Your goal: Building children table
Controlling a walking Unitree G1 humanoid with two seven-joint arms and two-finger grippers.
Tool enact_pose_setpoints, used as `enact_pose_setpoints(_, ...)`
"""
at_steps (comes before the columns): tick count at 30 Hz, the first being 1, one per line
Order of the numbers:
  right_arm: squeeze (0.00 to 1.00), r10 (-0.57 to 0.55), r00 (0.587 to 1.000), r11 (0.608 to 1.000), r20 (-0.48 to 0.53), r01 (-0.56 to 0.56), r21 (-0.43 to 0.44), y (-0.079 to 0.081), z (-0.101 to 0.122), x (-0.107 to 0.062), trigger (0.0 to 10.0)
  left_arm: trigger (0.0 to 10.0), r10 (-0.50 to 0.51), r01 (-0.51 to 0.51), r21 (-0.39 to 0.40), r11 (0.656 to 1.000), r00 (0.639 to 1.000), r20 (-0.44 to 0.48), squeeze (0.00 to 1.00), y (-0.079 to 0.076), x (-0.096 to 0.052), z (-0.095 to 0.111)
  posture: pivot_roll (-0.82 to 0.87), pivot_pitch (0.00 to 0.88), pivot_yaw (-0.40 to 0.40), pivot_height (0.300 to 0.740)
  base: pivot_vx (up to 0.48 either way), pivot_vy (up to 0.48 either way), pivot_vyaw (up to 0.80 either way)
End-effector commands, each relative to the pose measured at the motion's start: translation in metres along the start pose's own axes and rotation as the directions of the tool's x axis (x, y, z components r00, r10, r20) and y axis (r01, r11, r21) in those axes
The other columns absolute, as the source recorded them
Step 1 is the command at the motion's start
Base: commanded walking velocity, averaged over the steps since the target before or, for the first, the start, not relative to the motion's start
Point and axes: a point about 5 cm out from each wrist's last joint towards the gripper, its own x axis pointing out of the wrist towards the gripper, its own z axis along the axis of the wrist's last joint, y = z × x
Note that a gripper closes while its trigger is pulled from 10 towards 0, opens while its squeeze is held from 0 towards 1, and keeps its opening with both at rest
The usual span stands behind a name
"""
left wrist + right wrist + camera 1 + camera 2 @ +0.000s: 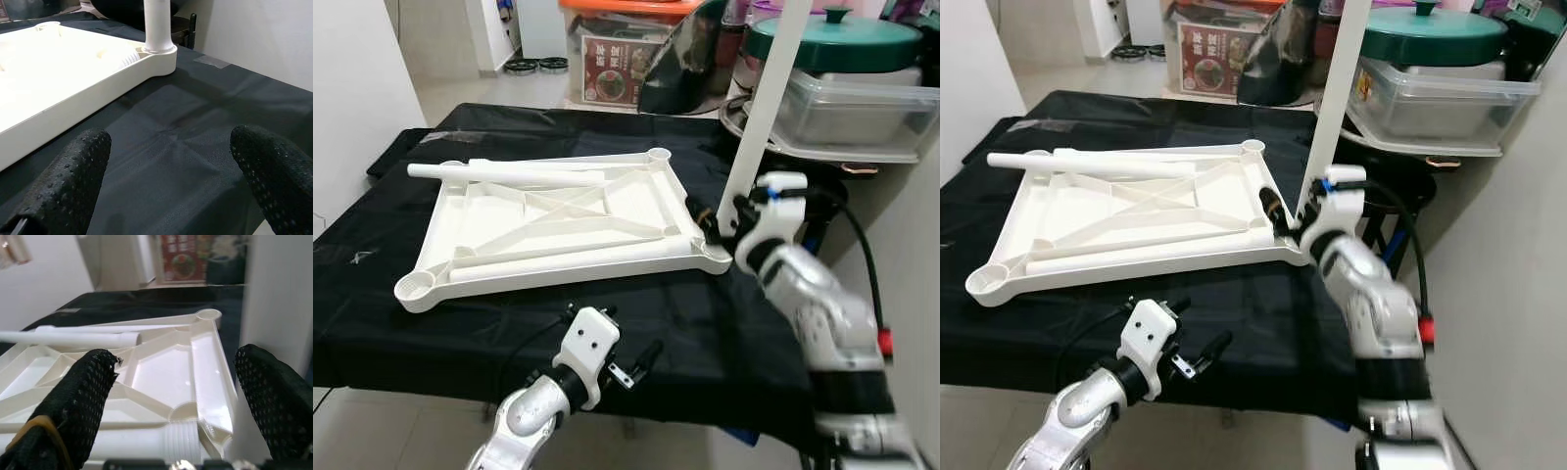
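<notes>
- On the black-covered desk (372, 294), left eye view: upturned white tabletop (558, 220), rigid light moulded plastic; three loose legs (509, 172) lie on it.
- Right eye view: right gripper (1295, 223) at the upright leg (1337, 98); grip legs mid-shaft. Box label (1214, 47) unreadable.
- Left wrist view: left gripper (166, 161) jaws spread, empty.
- Right wrist view: jaws spread beside the leg.

Setting I read as home, lived-in room or storage corner. Evidence: stacked clear plastic storage box (847, 116) with green lidded pot (835, 41) on top at right; orange-lidded storage bin (626, 54) with printed carton inside on tiled floor (480, 90) behind; plain white wall (352, 98) at left; counter draped in black cloth (685, 313).
</notes>
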Motion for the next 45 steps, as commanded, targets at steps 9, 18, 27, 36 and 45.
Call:
enact_pose_setpoints(9,0.0,-0.026,0.948,0.988,-0.318,-0.025,-0.155,-0.004,-0.024,0.029,10.0,10.0,0.002,-0.002,-0.012,1.0,1.0,-0.004,0.0,-0.004,-0.009,0.007,0.13,0.146,-0.078,0.74,0.0,0.0,0.0)
enact_pose_setpoints(18,1.0,-0.006,0.915,0.999,-0.403,-0.013,-0.045,-0.013,-0.026,0.042,10.0,10.0,-0.004,0.004,-0.032,0.999,1.0,-0.023,0.0,-0.01,-0.015,0.006,0.14,0.175,-0.093,0.74,0.0,0.0,0.0)
enact_pose_setpoints(27,0.0,-0.026,0.902,1.0,-0.431,0.021,-0.017,-0.026,-0.016,0.045,10.0,10.0,-0.006,0.005,-0.035,0.999,0.999,-0.038,0.0,-0.013,-0.018,0.005,0.14,0.161,-0.096,0.74,0.0,0.0,0.0)
enact_pose_setpoints(36,0.0,-0.001,0.879,0.999,-0.477,-0.02,-0.038,-0.032,-0.01,0.044,10.0,10.0,-0.002,0.001,-0.028,1.0,0.999,-0.048,0.0,-0.012,-0.018,0.003,0.14,0.142,-0.093,0.74,0.0,0.0,0.0)
enact_pose_setpoints(45,0.0,0.048,0.857,0.986,-0.513,-0.123,-0.112,-0.024,0.004,0.048,10.0,10.0,-0.005,0.004,-0.023,1.0,0.999,-0.051,0.0,-0.012,-0.016,0.002,0.13,0.132,-0.093,0.74,0.0,0.0,0.0)
